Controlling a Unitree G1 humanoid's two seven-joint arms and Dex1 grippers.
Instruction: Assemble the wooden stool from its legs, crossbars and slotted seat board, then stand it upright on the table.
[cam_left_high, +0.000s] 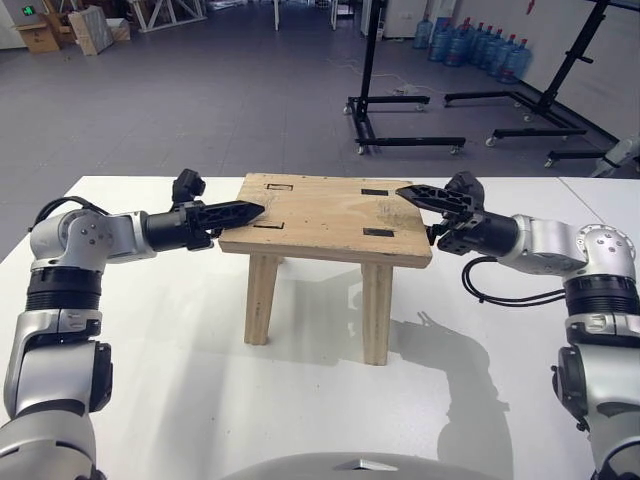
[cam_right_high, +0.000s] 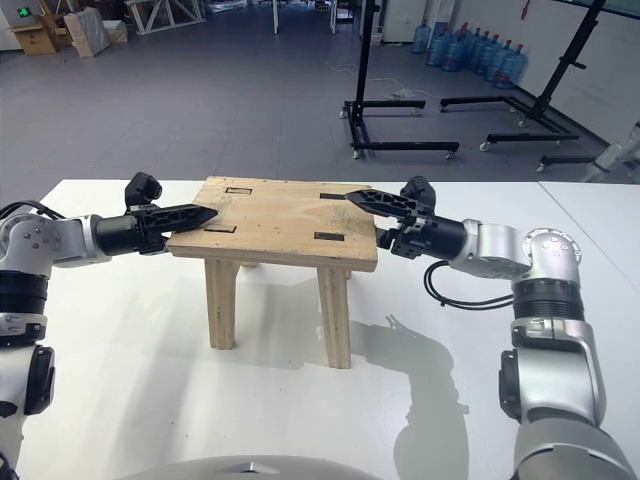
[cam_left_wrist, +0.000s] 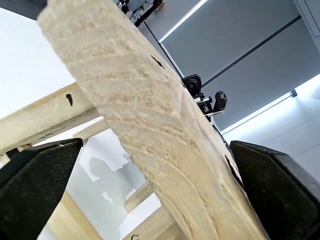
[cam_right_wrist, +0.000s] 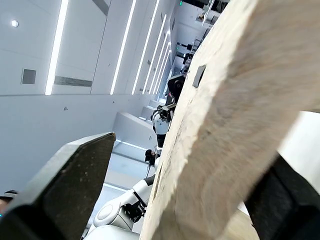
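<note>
Stool: pale wooden stool with slotted seat board (cam_left_high: 325, 215), upright at centre of white worktop (cam_left_high: 150, 380).
Left pincer (cam_left_high: 250, 211): wide, straddling seat edge at 9 o'clock.
Right pincer (cam_left_high: 408, 191): wide, straddling seat edge at 3 o'clock.

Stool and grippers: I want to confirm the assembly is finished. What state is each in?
Stool: assembled, standing upright on the table.
Left gripper: open, straddling the stool's left edge.
Right gripper: open, straddling the stool's right edge.
</note>
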